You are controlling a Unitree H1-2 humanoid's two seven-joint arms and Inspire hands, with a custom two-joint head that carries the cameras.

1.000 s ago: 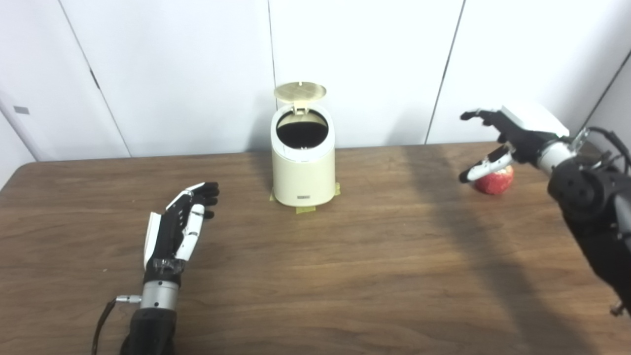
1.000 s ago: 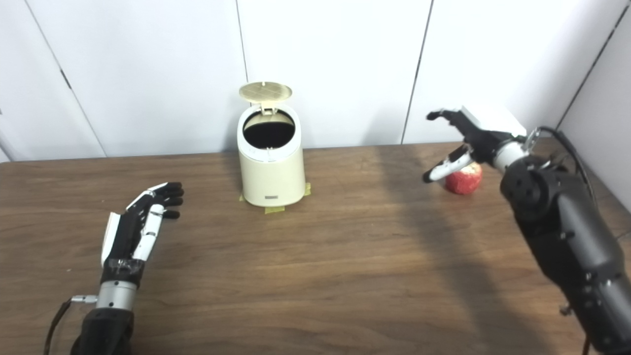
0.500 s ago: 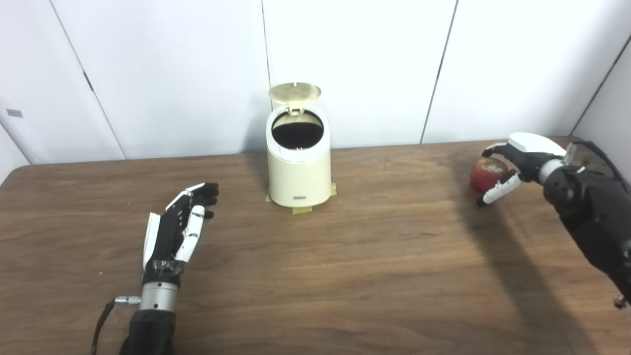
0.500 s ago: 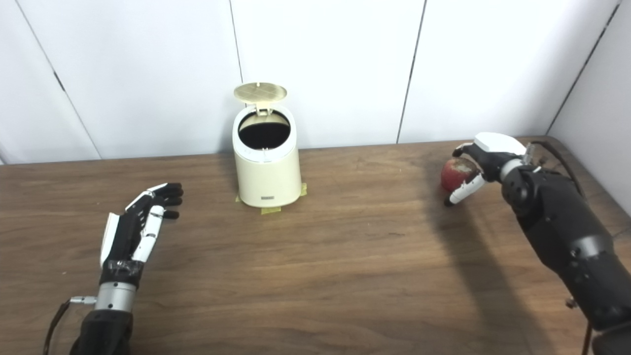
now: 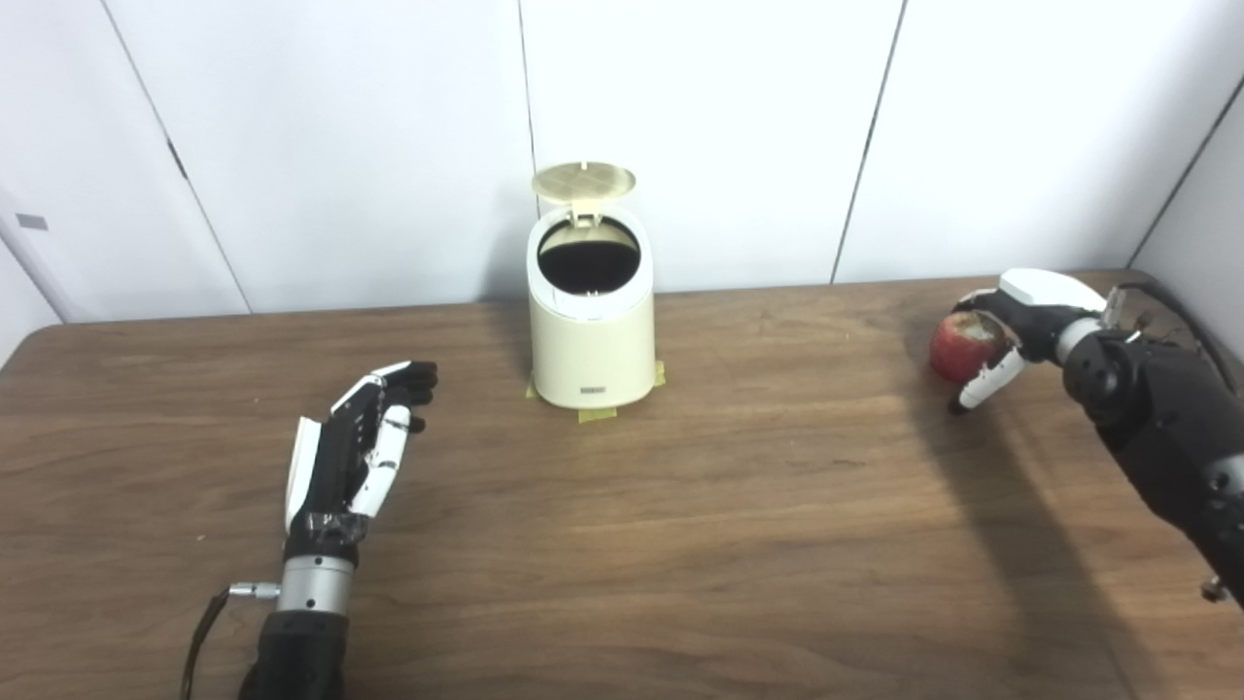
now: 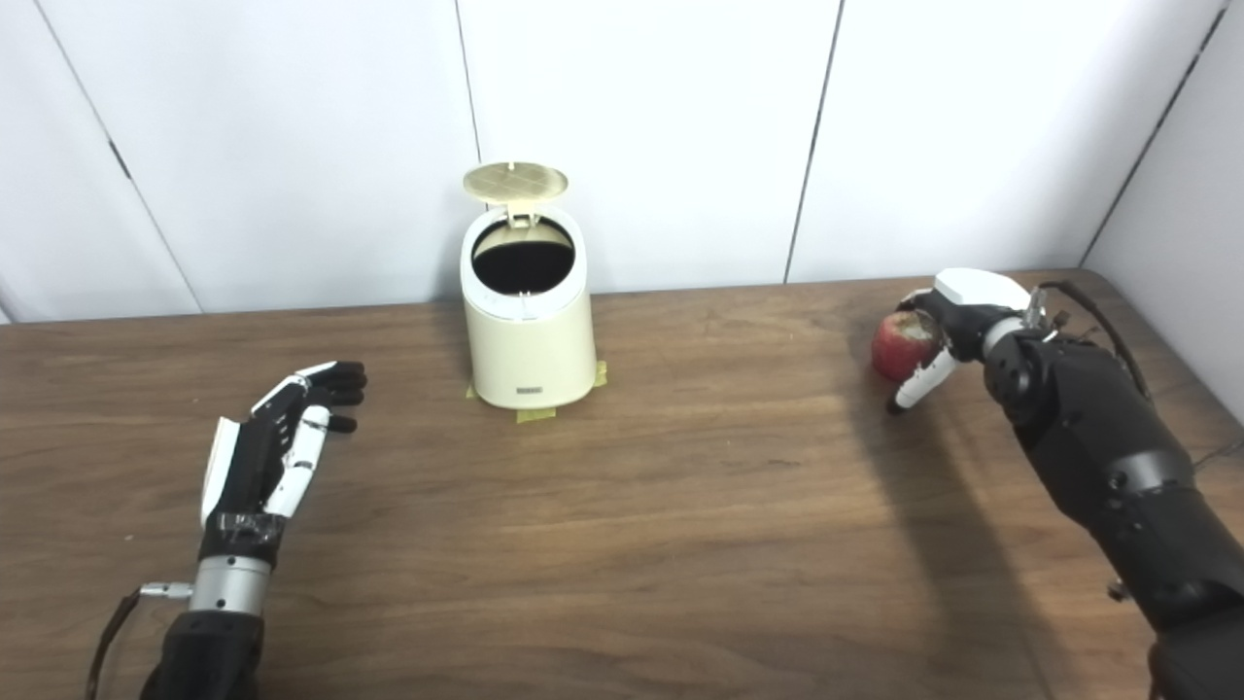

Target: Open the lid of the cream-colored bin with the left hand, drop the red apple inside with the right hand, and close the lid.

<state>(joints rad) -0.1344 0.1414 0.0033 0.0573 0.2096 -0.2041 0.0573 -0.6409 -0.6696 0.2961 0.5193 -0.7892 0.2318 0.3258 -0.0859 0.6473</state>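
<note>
The left hand (image 5: 352,450) is held up over the wooden table (image 5: 680,544) on the left side, palm turned inward, its fingers (image 5: 389,389) stretched forward and slightly spread — it is holding nothing. It is sitting well apart from the bin, nearer the front edge than the bin is.

At the middle of the table, close to the white wall (image 5: 340,146), the cream-colored bin (image 5: 592,337) is standing upright. Strips of yellowish tape (image 5: 598,415) are showing at its base, against the tabletop. Its round lid (image 5: 583,182) is standing raised on the hinge at the back, tipped up behind the opening, and the dark mouth of the bin is facing up and toward the cameras.

Far to the right, near the back corner of the table, the red apple (image 6: 905,345) is sitting under the right hand (image 6: 948,321). That hand is arching over the fruit from the right — fingers curling across the top and far side, the white thumb (image 6: 916,382) reaching down in front of it. The hand is still partly open around the apple, though whether it is touching the fruit yet cannot be told from either view. The dark right forearm (image 6: 1098,457) is running back to the lower right corner, casting a long shadow across the table
</note>
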